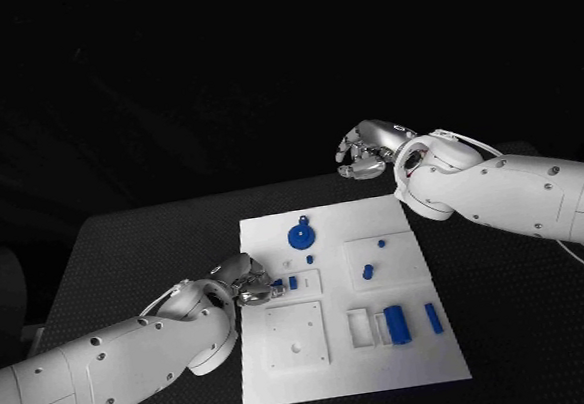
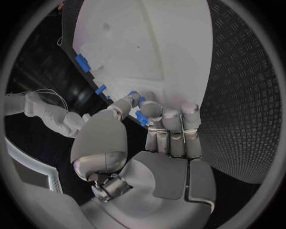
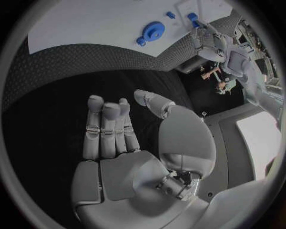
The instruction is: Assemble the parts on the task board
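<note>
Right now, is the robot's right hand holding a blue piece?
No, the right hand is held over the black table with its fingers apart and nothing in it, away from the task board.

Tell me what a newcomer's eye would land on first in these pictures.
First, the white task board bright in the middle of the black table, with its blue parts, above all the round blue wheel-like part near the far edge. Next, the left hand at the board's left edge, pinching a small blue part between thumb and fingers. The right hand hangs off beyond the board's far edge, holding nothing.
</note>
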